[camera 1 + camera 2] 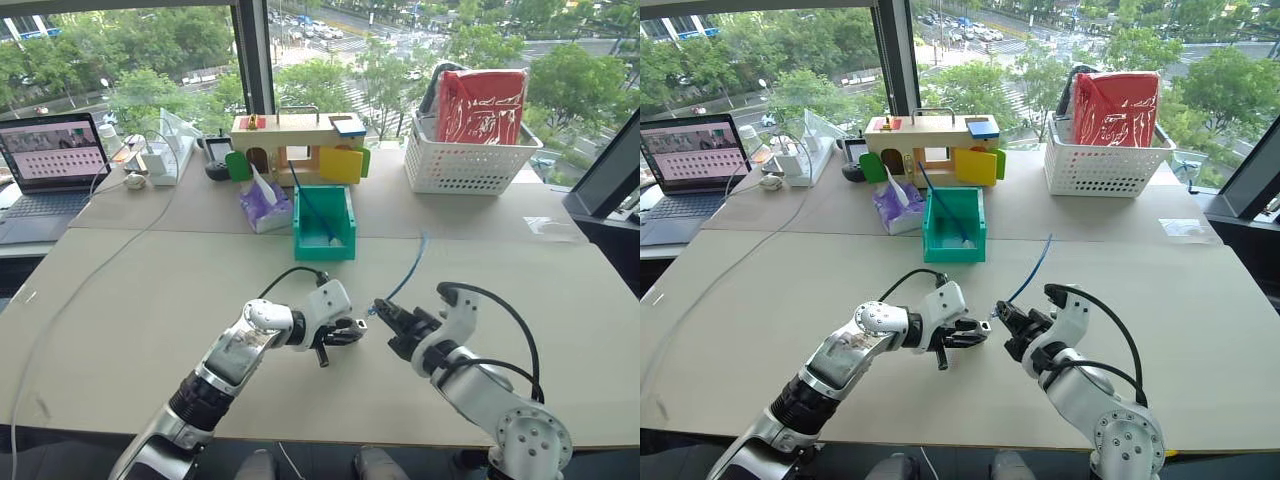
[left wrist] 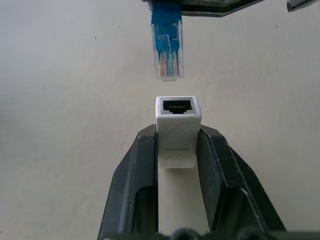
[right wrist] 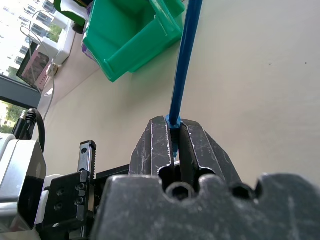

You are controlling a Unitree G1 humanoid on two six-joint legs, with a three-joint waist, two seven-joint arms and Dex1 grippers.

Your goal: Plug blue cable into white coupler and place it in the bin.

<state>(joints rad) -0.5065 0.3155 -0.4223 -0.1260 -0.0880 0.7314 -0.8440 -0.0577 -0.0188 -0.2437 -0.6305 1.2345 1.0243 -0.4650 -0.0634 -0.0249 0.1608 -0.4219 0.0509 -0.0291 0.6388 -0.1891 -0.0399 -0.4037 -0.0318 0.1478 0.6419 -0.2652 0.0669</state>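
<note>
left gripper (image 2: 176, 150) — fingers clamped on the sides of the white coupler (image 2: 177, 131), socket end sticking out past the fingertips, dark opening facing the other gripper. right gripper (image 3: 176, 131) — fingers pressed together on the blue cable (image 3: 183, 70) just behind its clear plug (image 2: 166, 59). plug tip and coupler socket: lined up, facing each other, a small gap between them, not yet mated. both grippers held above the near middle of the beige table (image 1: 150, 300), tips almost meeting.

blue cable: runs from the right gripper away across the table toward the far side, free end up in the air right of the bin (image 1: 324, 222).

bin: teal-green, on the table beyond the grippers, well apart from them; a darker blue cable (image 1: 305, 198) stands slanted in it.

beyond: purple tissue pack (image 1: 264, 207) just left of the bin, wooden toy box (image 1: 297, 145) behind, white lattice basket (image 1: 465, 155) with a red bag (image 1: 482, 105) far right, laptop (image 1: 50, 175) far left.
</note>
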